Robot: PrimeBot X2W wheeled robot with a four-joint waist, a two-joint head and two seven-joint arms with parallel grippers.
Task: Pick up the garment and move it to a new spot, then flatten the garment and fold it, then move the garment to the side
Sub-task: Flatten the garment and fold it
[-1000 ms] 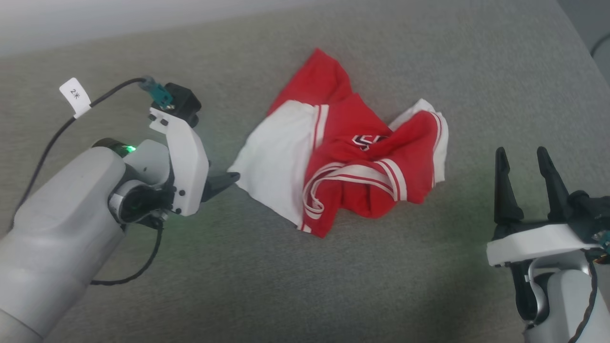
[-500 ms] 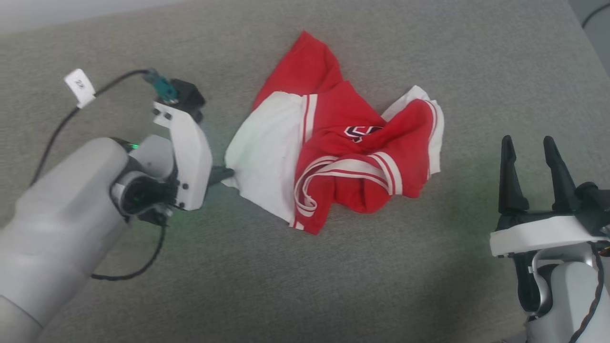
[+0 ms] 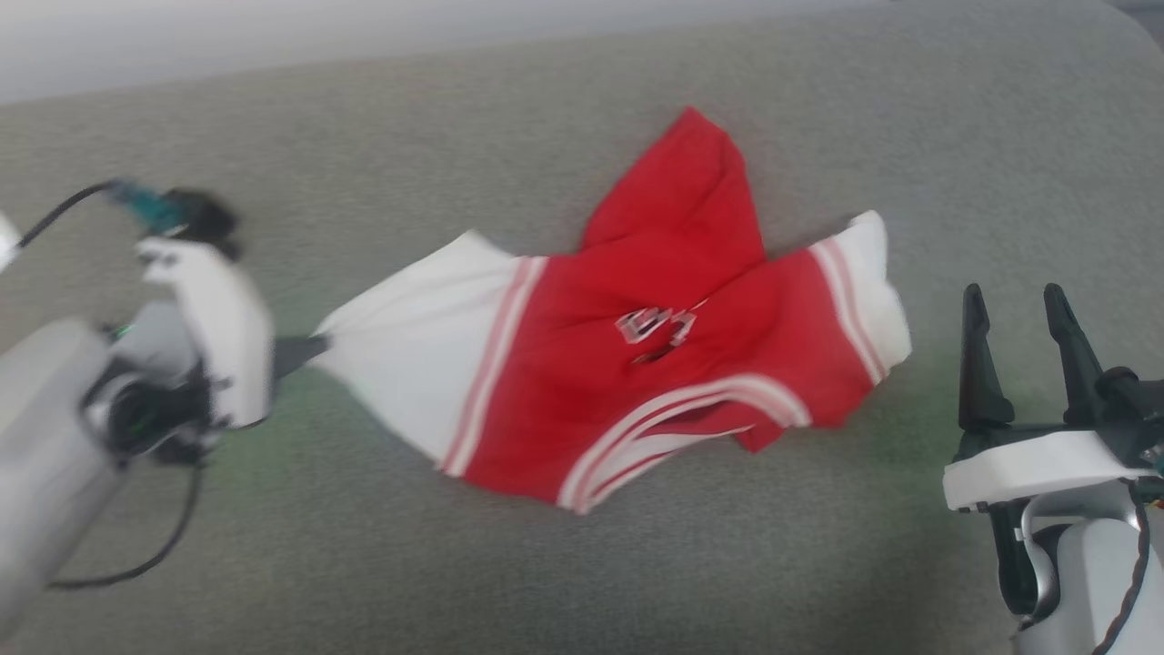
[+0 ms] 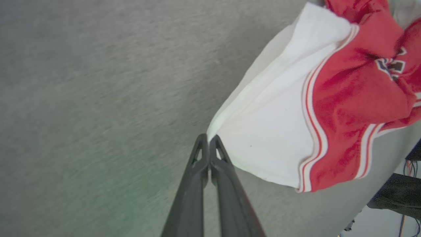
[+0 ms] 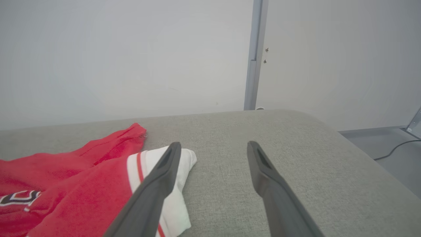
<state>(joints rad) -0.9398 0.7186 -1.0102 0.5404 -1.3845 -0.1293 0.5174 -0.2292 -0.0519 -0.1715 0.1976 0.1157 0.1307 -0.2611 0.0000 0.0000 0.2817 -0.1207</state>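
No legible txt or nos.; white-black chest emblem [image 4: 389,65] on garment [image 3: 564,391] just a blur.

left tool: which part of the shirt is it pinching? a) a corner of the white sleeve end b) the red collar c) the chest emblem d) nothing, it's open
a, the left tool is shut on a corner of the garment, at its white sleeve end.

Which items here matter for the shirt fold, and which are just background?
Job: garment; left gripper, shut on its white sleeve corner; right gripper, open; grey table top under it.
Background: wall; upright strip; floor cable.
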